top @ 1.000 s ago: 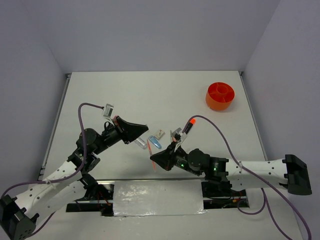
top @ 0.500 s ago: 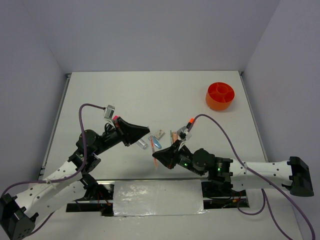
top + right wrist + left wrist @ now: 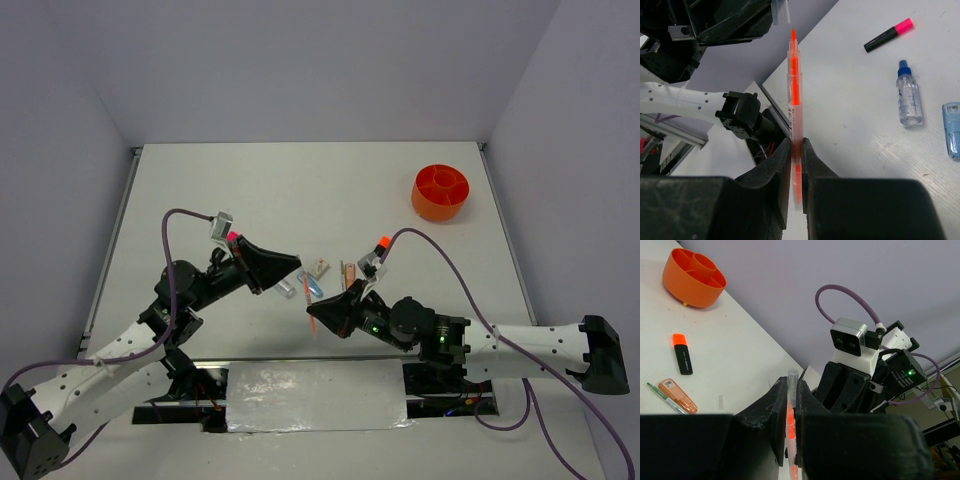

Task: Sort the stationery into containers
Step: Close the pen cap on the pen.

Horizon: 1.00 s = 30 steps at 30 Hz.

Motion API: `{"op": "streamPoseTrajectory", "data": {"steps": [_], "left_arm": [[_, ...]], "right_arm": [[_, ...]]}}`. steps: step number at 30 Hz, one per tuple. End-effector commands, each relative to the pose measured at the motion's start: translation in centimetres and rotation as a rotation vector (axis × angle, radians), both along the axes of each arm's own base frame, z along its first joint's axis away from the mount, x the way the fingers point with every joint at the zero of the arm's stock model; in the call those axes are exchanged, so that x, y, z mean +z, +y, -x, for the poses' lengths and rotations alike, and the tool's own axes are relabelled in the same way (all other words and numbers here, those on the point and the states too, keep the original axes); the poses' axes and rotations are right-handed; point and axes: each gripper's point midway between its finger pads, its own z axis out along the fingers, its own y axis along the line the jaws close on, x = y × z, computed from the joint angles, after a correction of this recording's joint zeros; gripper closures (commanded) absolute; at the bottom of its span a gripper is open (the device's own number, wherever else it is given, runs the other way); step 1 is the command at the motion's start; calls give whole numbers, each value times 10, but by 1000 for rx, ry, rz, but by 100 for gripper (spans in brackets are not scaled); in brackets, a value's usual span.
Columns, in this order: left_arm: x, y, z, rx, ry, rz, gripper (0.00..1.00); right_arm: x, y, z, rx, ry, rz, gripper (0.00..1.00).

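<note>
Right wrist view gives me the right gripper [image 3: 795,145] clamped on the orange pen [image 3: 794,85], with the pink highlighter [image 3: 888,34] and tube [image 3: 909,97] beyond. Only the left wrist and top views show the tub [image 3: 434,210], well apart from the pen. The left gripper [image 3: 791,387] is narrow, with the pen showing in its slit; I cannot tell if it pinches it.

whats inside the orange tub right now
Only its own dividers and a round centre cup show inside the orange tub; nothing else is visible. Its near wall hides parts of the floor.
</note>
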Motion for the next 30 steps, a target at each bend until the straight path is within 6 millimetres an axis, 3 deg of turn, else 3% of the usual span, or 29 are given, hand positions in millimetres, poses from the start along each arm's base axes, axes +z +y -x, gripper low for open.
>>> {"op": "streamPoseTrajectory", "data": {"steps": [1, 15, 30], "left_arm": [[10, -1, 1, 4, -64, 25, 100], [5, -10, 6, -28, -66, 24, 100], [-13, -21, 8, -36, -57, -40, 100]], "right_arm": [[14, 0, 1, 3, -27, -24, 100], [12, -4, -6, -44, -29, 8, 100], [32, -12, -4, -34, -56, -38, 100]]}}
